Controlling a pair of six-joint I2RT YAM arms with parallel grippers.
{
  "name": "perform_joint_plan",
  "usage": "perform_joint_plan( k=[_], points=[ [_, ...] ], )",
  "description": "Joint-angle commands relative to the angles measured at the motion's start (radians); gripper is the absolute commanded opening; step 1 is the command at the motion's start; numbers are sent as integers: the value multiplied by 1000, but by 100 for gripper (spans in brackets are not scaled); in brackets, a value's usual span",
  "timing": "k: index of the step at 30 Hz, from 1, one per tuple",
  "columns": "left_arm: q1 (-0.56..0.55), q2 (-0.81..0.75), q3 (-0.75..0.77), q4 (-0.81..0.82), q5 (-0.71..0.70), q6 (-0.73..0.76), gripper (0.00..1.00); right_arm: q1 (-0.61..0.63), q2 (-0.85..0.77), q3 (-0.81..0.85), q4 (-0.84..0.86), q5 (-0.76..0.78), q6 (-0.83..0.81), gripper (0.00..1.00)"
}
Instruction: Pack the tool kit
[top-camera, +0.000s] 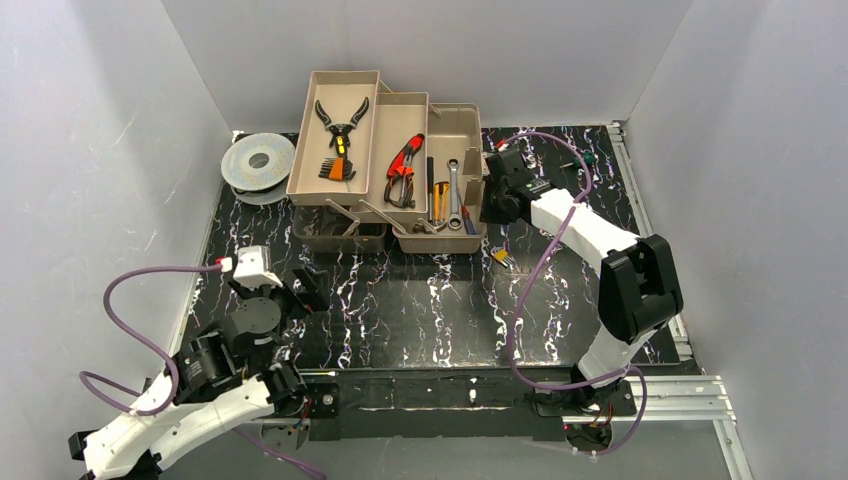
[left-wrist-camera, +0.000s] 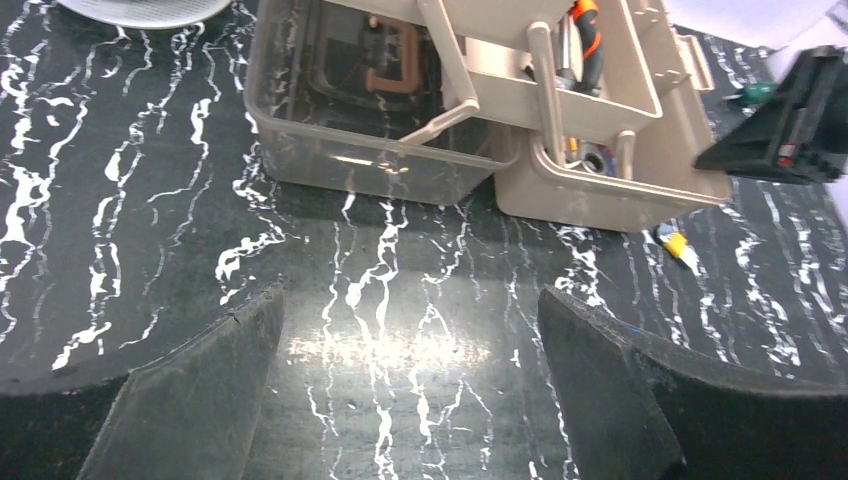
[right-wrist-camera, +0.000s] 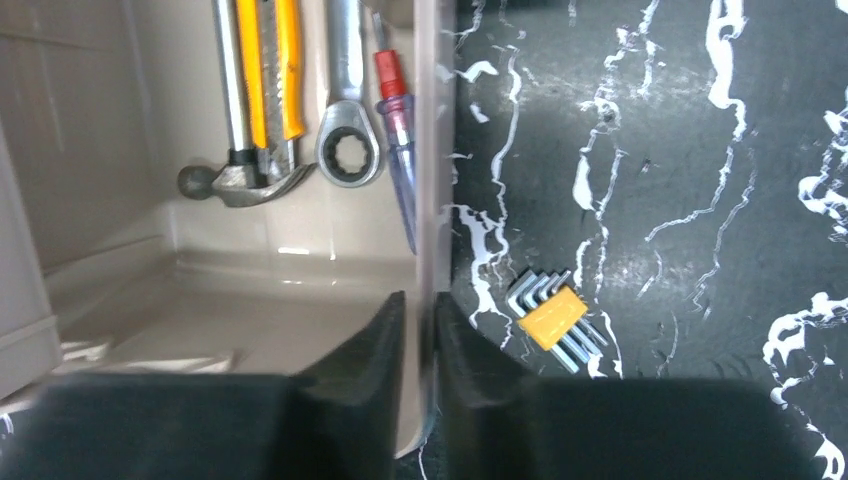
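Observation:
The tan toolbox (top-camera: 470, 120) stands open at the back of the table, its fold-out trays (top-camera: 333, 92) spread to the left and its smoky lid (top-camera: 335, 232) lying in front. Black pliers (top-camera: 340, 125) and red pliers (top-camera: 403, 165) lie in the trays. A hammer (right-wrist-camera: 240, 180), a wrench (right-wrist-camera: 347, 150) and a red screwdriver (right-wrist-camera: 395, 130) lie in the base. My right gripper (right-wrist-camera: 420, 300) is shut on the toolbox's right wall (right-wrist-camera: 430, 150), one finger inside and one outside. My left gripper (left-wrist-camera: 410, 300) is open and empty above the bare mat, well in front of the lid (left-wrist-camera: 370, 150).
A yellow hex key set (right-wrist-camera: 552, 318) lies on the mat just right of the toolbox, also seen from above (top-camera: 503, 258). A grey wire spool (top-camera: 258, 160) sits at the back left. Grey walls close in three sides.

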Motion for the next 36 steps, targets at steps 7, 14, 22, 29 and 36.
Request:
perform_joint_plan(
  k=[7,14,22,29,36],
  points=[
    [134,198,29,161,-21,180,98,-41,-95,-84,9,-19,17,1],
    [691,320,59,252,526,102,98,-111,-212,-214,51,-50,35,1],
    [1109,507,153,322,1068,-81,98,-126,-245,-238,63,-96,25,1],
    [1375,614,49,534,1388,-285,98,-126,-258,-251,83,-131,22,1],
    [1466,718,-18,663,1482,-313,98,-127,-257,-261,107,-182,25,1]
  ],
)
